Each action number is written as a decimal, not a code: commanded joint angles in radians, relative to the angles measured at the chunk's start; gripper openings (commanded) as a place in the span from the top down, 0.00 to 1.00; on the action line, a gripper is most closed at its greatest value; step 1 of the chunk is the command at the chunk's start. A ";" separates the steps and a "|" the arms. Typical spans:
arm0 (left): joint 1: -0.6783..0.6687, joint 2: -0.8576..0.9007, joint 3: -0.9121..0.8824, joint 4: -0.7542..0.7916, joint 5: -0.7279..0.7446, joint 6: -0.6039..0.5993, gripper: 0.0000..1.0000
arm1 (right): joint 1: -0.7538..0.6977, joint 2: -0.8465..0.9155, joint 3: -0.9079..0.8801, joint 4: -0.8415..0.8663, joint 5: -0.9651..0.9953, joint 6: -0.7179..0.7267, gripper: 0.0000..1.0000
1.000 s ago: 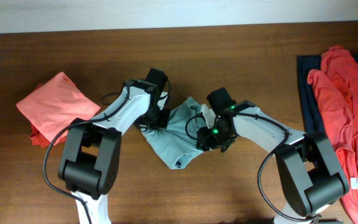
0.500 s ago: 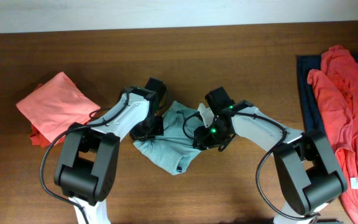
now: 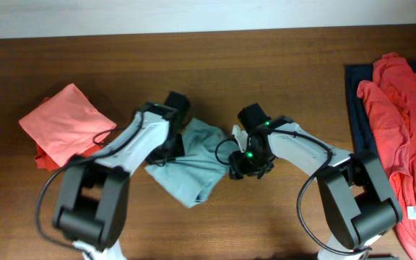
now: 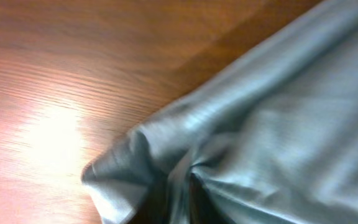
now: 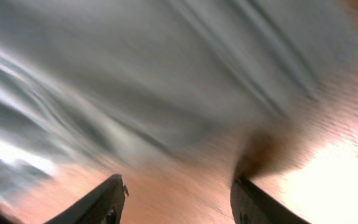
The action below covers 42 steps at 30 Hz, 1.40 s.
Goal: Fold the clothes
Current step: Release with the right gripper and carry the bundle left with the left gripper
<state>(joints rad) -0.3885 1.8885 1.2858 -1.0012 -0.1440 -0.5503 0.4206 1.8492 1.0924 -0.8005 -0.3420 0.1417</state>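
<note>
The pale grey-blue shirt (image 3: 191, 165) lies bunched on the table's middle. My left gripper (image 3: 172, 146) is at its upper left edge and is shut on a pinched fold of it; in the left wrist view the cloth (image 4: 278, 118) gathers into the jaws at the bottom edge (image 4: 188, 208). My right gripper (image 3: 240, 162) sits at the shirt's right edge, open and empty. Its fingers (image 5: 112, 198) straddle bare wood, with the shirt (image 5: 166, 74) just ahead. A folded coral-red shirt (image 3: 62, 124) lies at the left.
A heap of coral-red shirts (image 3: 399, 123) over a navy one (image 3: 355, 97) lies at the table's right edge. The wooden table (image 3: 280, 65) runs to a pale wall at the back.
My left gripper has pulled the grey-blue shirt left and towards the front. The shirt has slid clear of my right gripper, which has shifted only a little.
</note>
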 commanded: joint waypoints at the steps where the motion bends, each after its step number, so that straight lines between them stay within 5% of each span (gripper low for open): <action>1: 0.018 -0.139 0.000 0.051 -0.084 0.133 0.60 | -0.002 -0.119 0.103 -0.048 0.066 -0.006 0.38; 6: 0.018 -0.155 0.000 0.180 0.066 0.444 0.33 | -0.003 -0.282 0.153 -0.081 0.119 -0.006 0.35; 13: 0.019 -0.046 0.000 0.272 0.089 0.637 0.27 | -0.003 -0.350 0.153 -0.180 0.182 -0.006 0.34; 23: 0.018 0.160 0.000 0.417 0.314 0.813 0.26 | -0.003 -0.350 0.153 -0.193 0.182 -0.006 0.34; 27: 0.018 0.188 0.000 0.414 0.326 0.814 0.38 | -0.003 -0.350 0.153 -0.195 0.182 -0.005 0.35; 29: 0.018 0.188 0.000 0.414 0.347 0.814 0.59 | -0.003 -0.350 0.153 -0.195 0.182 -0.006 0.34; 30: 0.018 0.188 0.000 0.414 0.355 0.814 0.77 | -0.003 -0.350 0.153 -0.195 0.182 -0.006 0.34; 32: 0.019 0.187 0.002 0.405 0.357 0.814 0.95 | -0.003 -0.350 0.153 -0.195 0.182 -0.006 0.34; 37: 0.044 0.170 0.077 0.304 0.314 0.813 1.00 | -0.003 -0.350 0.153 -0.204 0.188 -0.006 0.34; 42: 0.132 0.025 0.205 0.196 -0.003 0.737 1.00 | -0.003 -0.350 0.153 -0.229 0.229 -0.006 0.34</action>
<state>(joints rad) -0.3180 2.0243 1.4204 -0.7815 0.0704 0.2260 0.4198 1.5063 1.2434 -1.0237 -0.1497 0.1345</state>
